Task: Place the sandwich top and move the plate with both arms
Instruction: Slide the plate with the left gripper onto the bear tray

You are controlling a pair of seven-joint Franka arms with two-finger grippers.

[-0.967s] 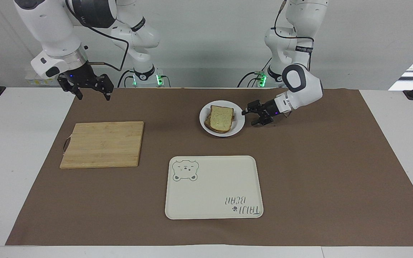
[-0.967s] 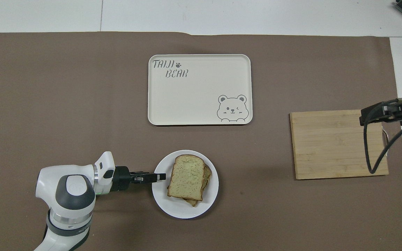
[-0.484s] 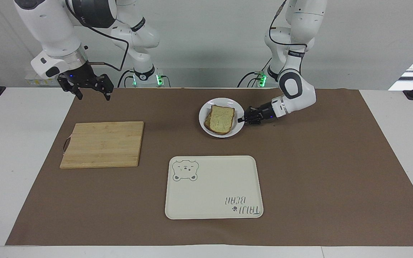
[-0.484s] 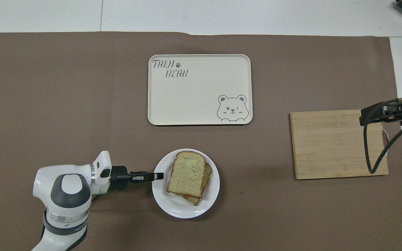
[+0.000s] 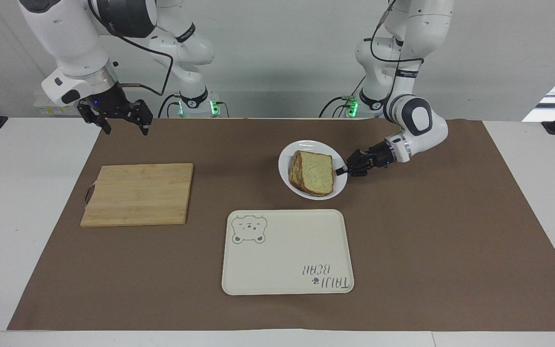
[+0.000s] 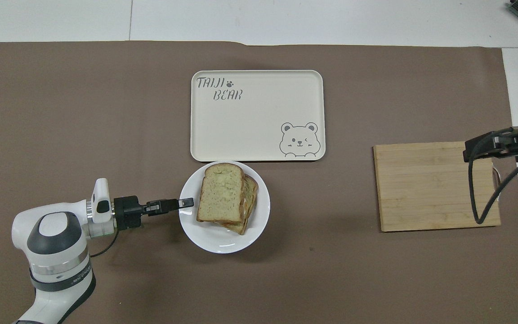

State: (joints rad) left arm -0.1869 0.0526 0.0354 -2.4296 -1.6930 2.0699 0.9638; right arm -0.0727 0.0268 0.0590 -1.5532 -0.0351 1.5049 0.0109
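The sandwich top (image 5: 317,176) lies on the stacked slices on the white plate (image 5: 306,146). It also shows in the overhead view (image 6: 220,196), on the plate (image 6: 223,243). My left gripper (image 5: 342,169) is shut on the plate's rim at the left arm's end, and shows in the overhead view (image 6: 186,202) too. The plate looks slightly tilted and sits right beside the tray's nearer edge. My right gripper (image 5: 126,129) waits open and empty in the air over the mat, by the cutting board's nearer side. Only part of it shows in the overhead view (image 6: 493,145).
A cream bear-print tray (image 5: 287,250) lies farther from the robots than the plate (image 6: 256,114). A wooden cutting board (image 5: 138,193) lies bare toward the right arm's end (image 6: 436,186). A brown mat covers the table.
My left gripper closed on the plate's rim and carried the plate with the sandwich away from the robots, up to the tray's nearer edge. The right arm has not moved.
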